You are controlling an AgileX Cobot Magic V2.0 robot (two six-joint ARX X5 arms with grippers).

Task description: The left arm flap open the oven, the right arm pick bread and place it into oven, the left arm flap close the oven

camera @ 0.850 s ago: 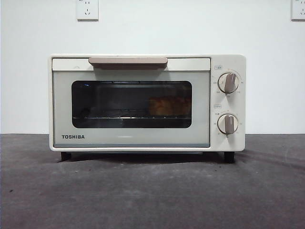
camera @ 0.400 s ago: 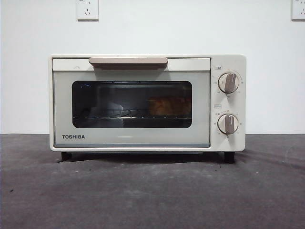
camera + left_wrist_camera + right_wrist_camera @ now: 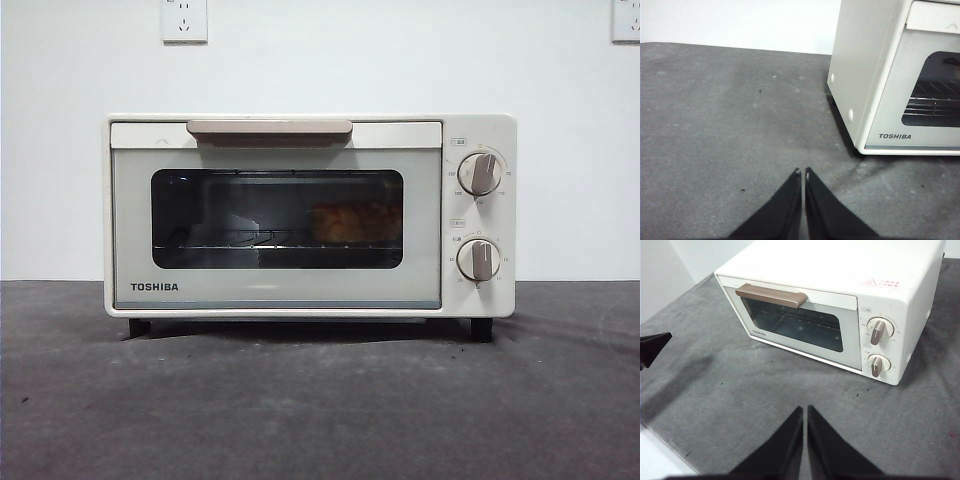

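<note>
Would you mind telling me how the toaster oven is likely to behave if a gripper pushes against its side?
The oven is a wide, low box, so it probably won't tip. It rests on short dark feet on a grey mat, so it likely resists sliding. It probably feels rigid and fairly heavy.

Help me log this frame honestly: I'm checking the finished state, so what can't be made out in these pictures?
- The bread: front view, a dim orange shape behind the oven's dark glass; its surface and contact with the rack are unclear. Neither wrist view shows it.
- Knob markings: too small to read in any view.
- Oven's right half: cut off by the edge in the left wrist view.
- Left gripper and right gripper: absent from the front view.
</note>
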